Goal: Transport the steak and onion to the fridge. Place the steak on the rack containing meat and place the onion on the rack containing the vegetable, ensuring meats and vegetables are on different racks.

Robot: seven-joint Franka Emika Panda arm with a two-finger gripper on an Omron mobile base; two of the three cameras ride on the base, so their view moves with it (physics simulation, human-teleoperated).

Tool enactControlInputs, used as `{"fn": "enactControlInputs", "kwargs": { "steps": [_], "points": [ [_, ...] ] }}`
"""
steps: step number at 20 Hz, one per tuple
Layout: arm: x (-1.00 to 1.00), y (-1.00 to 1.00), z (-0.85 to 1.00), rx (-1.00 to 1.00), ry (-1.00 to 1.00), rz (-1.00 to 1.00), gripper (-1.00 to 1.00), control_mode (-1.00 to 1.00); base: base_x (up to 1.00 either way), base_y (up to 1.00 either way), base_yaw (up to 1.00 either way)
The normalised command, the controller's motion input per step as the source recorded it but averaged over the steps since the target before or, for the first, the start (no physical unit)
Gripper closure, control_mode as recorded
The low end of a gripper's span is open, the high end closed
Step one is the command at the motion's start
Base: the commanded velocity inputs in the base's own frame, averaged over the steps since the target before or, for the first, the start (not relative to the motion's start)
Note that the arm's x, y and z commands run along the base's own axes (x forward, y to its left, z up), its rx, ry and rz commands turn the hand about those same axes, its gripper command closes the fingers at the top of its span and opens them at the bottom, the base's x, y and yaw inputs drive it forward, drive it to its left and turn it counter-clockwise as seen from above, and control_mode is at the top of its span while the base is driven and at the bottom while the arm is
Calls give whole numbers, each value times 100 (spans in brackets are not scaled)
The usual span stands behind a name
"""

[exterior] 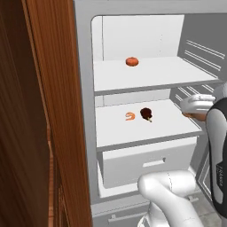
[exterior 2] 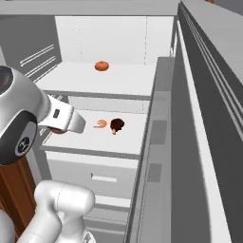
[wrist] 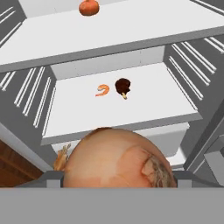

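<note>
The fridge (exterior: pixel 84 66) stands open in front of me. The steak (exterior: pixel 146 114) (wrist: pixel 123 85), dark red-brown with a pale stub, lies on the lower white shelf (exterior: pixel 168 126), the rack containing meat, beside an orange shrimp (exterior: pixel 130 116). My gripper (exterior: pixel 194 114) (exterior 2: pixel 59 129) hovers at that shelf's right front edge, shut on the onion (wrist: pixel 118 159), a tan-brown ball that looms large in the hand view and hides the fingertips. The upper shelf (exterior: pixel 168 73), the rack containing the vegetable, carries an orange-red vegetable (exterior: pixel 131 61) (wrist: pixel 89 7) near its back.
A white drawer (exterior: pixel 146 162) sits below the lower shelf. A tall wooden cabinet panel (exterior: pixel 44 111) borders the fridge on the left. The grey fridge door (exterior 2: pixel 199 118) stands open on the right, close to my arm.
</note>
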Motion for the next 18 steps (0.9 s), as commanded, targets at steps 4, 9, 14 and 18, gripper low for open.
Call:
{"fn": "enactControlInputs", "kwargs": {
  "steps": [4,9,14,18],
  "points": [
    [0,0,0,0,0,0,100,100,96,0,2],
    [0,0,0,0,0,0,100,100,94,0,13],
    [0,0,0,0,0,0,100,100,93,10,10],
    [39,14,0,0,1,0,100,100,24,5,0]
  ]
}}
